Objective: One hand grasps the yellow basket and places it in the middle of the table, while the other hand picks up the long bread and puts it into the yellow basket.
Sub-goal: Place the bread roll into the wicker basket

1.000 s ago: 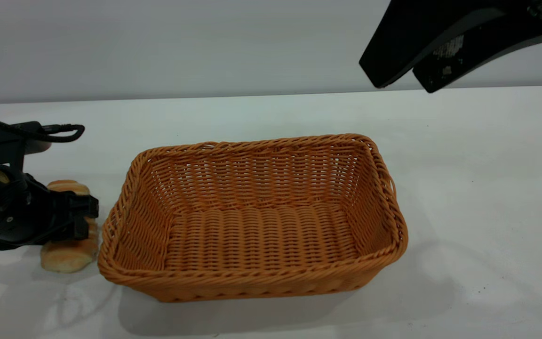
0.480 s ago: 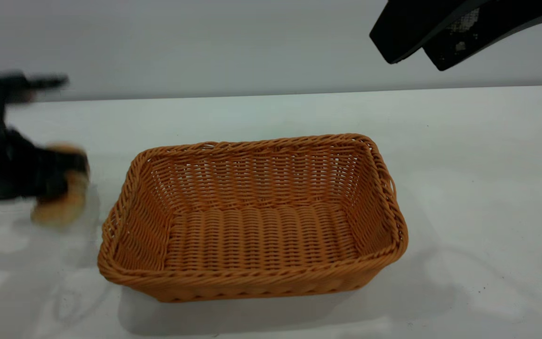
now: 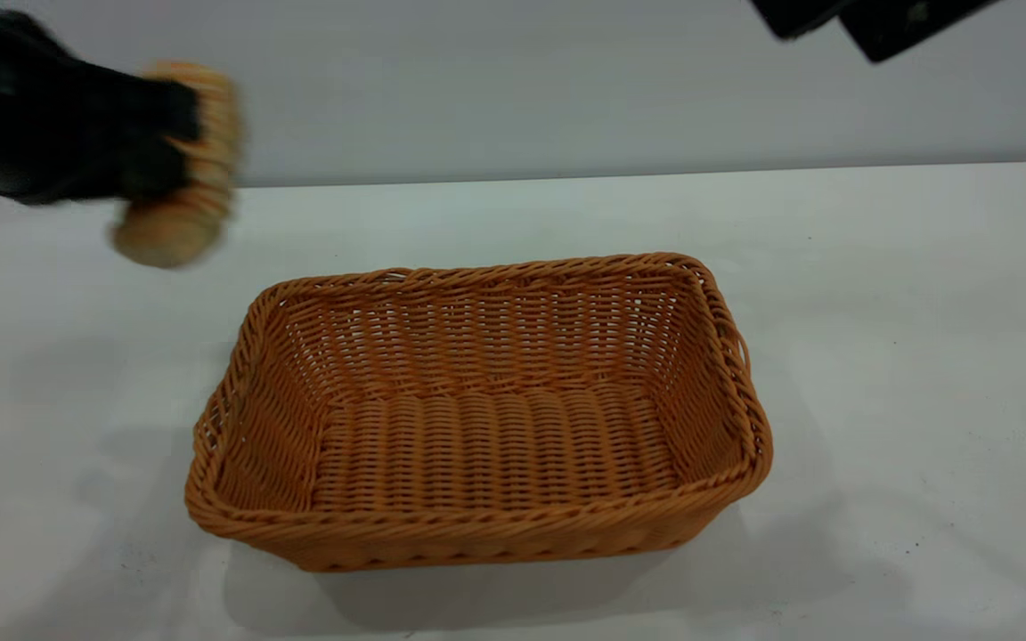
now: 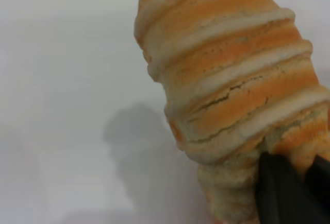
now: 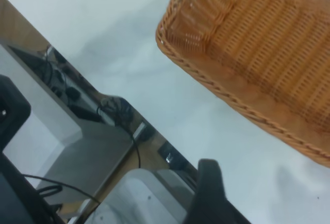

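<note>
The yellow basket stands empty in the middle of the white table; one corner of it shows in the right wrist view. My left gripper is shut on the long bread and holds it in the air, above and behind the basket's left end. The left wrist view shows the striped bread close up with a black finger against it. My right gripper is open and empty, high above the basket's right end, mostly out of view; both fingers show in its wrist view.
A grey wall rises behind the table's far edge. The right wrist view shows the table's edge with cables and a grey box on the floor beyond it.
My left gripper has lifted the bread off the table at the left and carried it up and right. My right gripper has risen further up and to the right. The basket has not moved.
</note>
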Controlling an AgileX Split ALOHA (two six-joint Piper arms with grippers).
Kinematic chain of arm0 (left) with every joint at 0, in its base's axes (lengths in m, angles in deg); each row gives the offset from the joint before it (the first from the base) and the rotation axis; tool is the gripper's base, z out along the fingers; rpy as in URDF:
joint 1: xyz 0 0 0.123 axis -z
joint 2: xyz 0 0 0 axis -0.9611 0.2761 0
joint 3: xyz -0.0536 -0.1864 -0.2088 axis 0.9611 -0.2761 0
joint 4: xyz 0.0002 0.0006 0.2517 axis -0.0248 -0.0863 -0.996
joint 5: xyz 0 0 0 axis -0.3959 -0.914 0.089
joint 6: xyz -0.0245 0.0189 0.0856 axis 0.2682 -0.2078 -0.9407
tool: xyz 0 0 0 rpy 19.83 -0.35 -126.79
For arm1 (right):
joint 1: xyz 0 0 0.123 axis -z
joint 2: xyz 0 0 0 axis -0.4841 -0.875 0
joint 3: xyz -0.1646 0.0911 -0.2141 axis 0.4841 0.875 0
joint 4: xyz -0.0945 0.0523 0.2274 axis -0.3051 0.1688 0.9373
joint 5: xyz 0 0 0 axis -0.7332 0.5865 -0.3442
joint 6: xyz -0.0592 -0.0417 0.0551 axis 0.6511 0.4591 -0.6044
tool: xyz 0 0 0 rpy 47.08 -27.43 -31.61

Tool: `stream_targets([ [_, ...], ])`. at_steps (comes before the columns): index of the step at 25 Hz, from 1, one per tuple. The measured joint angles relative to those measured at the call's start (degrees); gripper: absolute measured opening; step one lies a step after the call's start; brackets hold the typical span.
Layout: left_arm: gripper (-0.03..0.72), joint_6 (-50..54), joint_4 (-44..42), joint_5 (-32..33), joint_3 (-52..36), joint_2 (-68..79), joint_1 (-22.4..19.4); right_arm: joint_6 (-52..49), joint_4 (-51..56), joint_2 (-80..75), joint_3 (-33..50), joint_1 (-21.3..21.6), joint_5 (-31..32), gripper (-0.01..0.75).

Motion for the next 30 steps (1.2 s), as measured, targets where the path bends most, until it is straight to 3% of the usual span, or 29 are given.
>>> stream_targets([
  [4, 0.086, 0.13, 0.00, 0.19, -0.13, 3.08, 6.04, 0.00, -0.06, 2.43, 0.05, 0.00, 0.79, 0.592],
  [7, 0.086, 0.13, 0.00, 0.19, -0.13, 6.59, 8.23, 0.16, -0.06, 4.57, 0.24, 0.00, 1.84, 0.592],
  [16, 0.109, 1.13, 0.00, -0.13, -0.13, 14.58, 9.01, 0.29, -1.02, 10.75, 0.36, 0.00, 2.93, 0.590],
  [19, 0.218, 1.20, -0.44, -2.16, -0.13, 14.69, 9.01, -0.19, -2.48, 11.82, 0.36, 0.00, 3.13, 0.590],
  [25, 0.566, 3.39, -3.05, -6.02, -0.13, 14.63, 9.01, -0.76, -3.76, 12.25, 0.36, 0.00, 4.52, 0.590],
  [27, 0.624, 3.77, -3.24, -5.65, -0.13, 13.89, 9.01, -1.50, -4.64, 12.25, 0.36, 0.00, 5.28, 0.590],
  [30, 0.642, 2.69, -4.25, -3.78, -0.13, 9.43, 9.01, -3.29, -7.01, 12.25, 0.36, 0.00, 7.04, 0.590],
])
